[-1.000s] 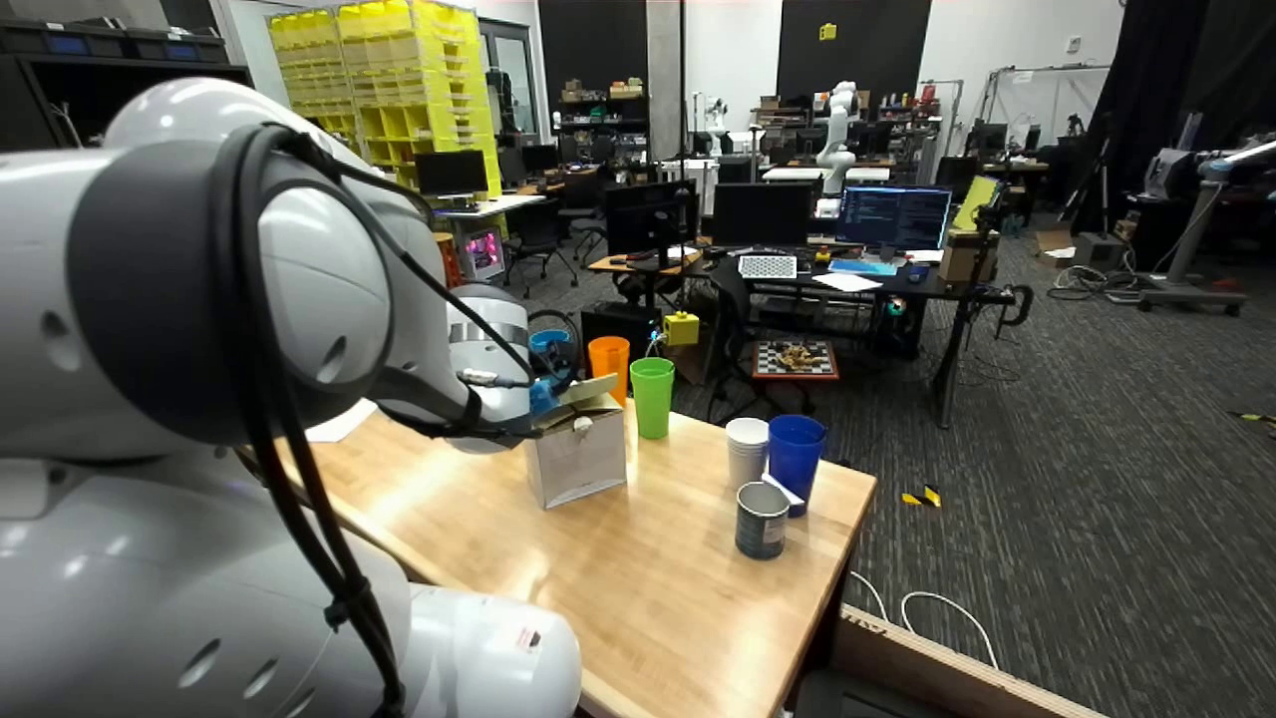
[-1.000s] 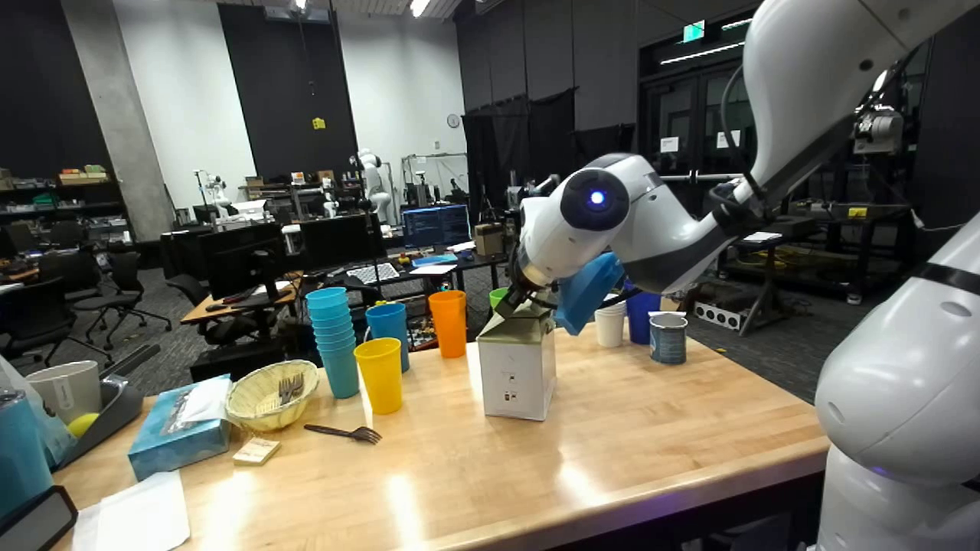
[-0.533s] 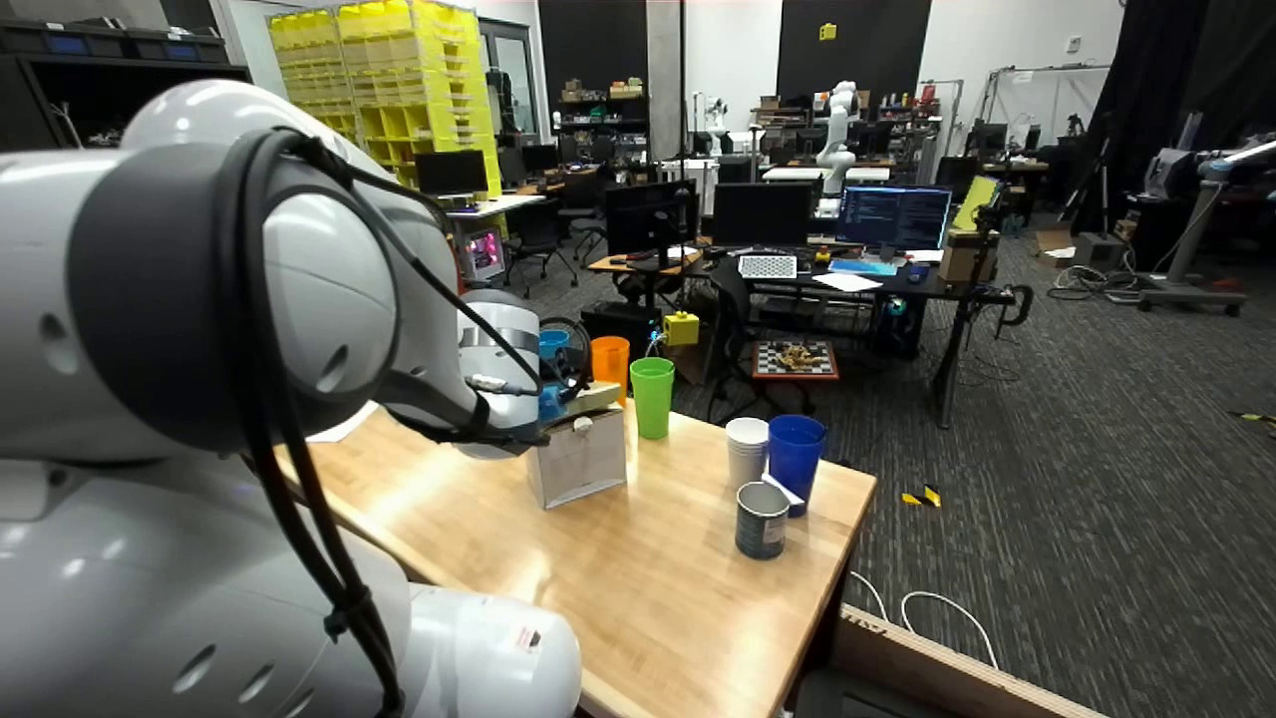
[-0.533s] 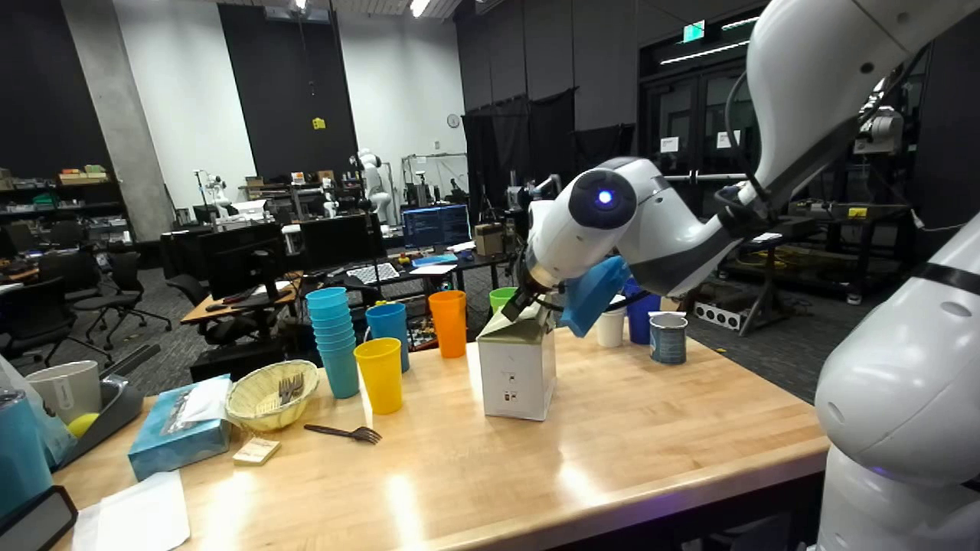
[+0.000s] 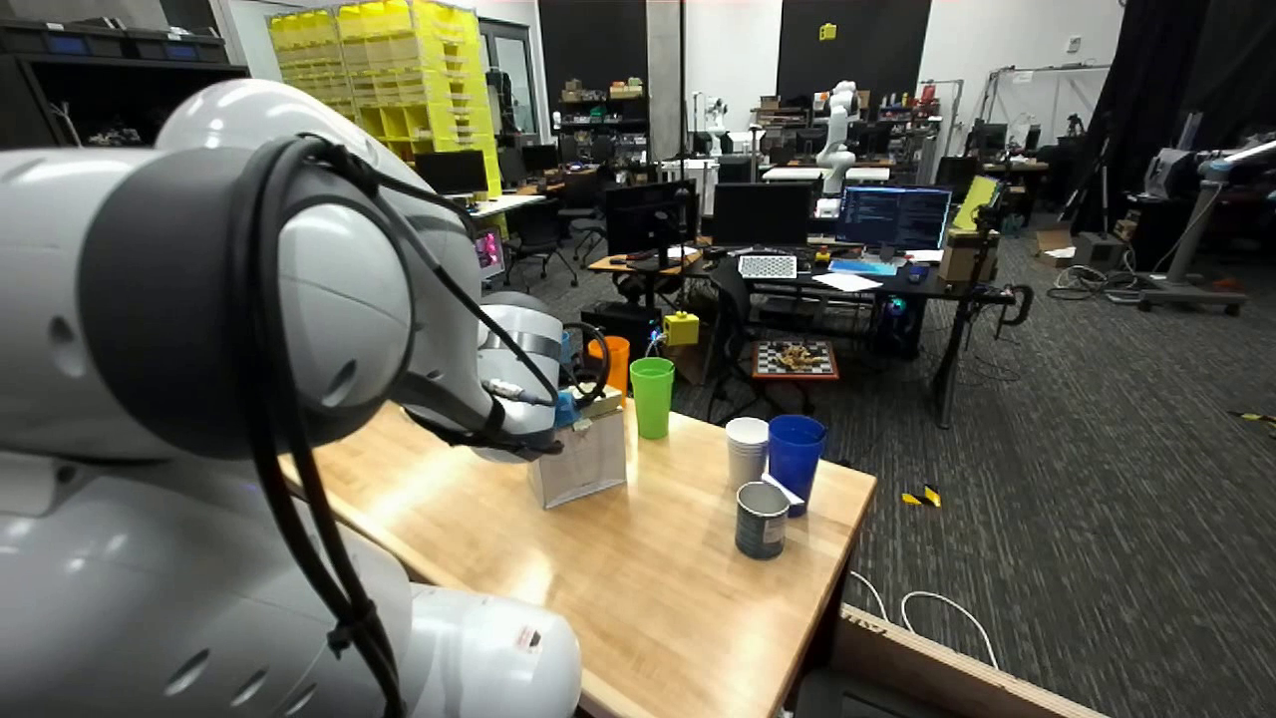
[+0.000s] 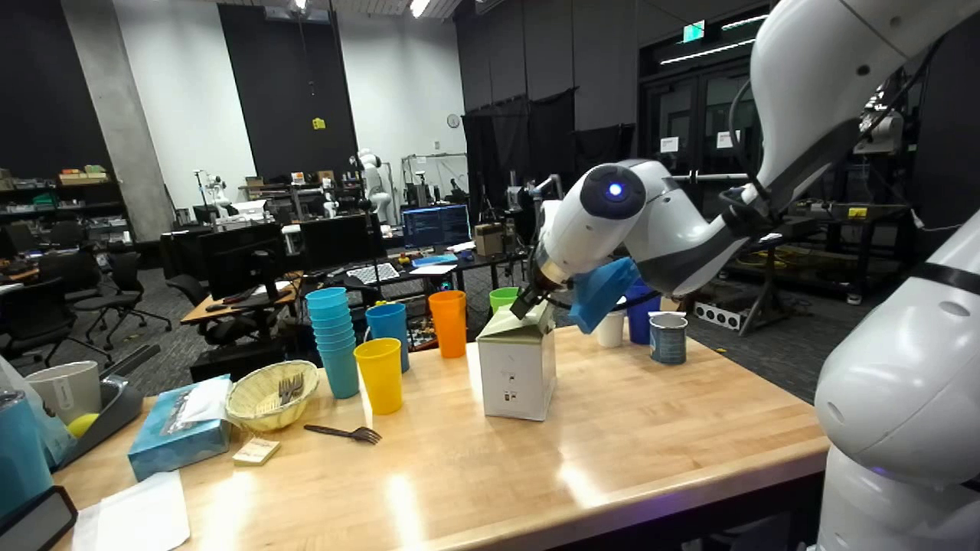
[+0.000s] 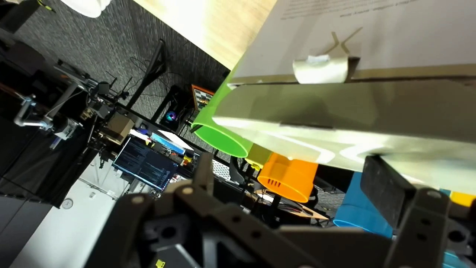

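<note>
Wrist view: we see the claw [image 7: 290, 163] spread wide, nothing in its grip. One finger [image 7: 386, 190] sits right at the greenish top [image 7: 357, 111] of the white box [image 7: 401, 56]; can't tell if it touches. Green cup [image 7: 219, 137], orange cup [image 7: 293, 171] and blue cup [image 7: 359, 208] stand beyond.

In an exterior view we have the box upright on the table [image 6: 651, 428], claw tilted over its top. Also there: yellow cup [image 6: 379, 375], teal cup stack [image 6: 337, 352], basket [image 6: 285, 415] holding forks [image 6: 291, 389], loose dark fork [image 6: 344, 434], tissue box [image 6: 180, 451].

In an exterior view the arm [image 5: 339, 289] mostly hides the claw; we see the box by the wrist, green cup near it. White cup stack [image 5: 746, 454], dark blue cup [image 5: 796, 454] and grey can [image 5: 761, 524] cluster well apart from the box.
</note>
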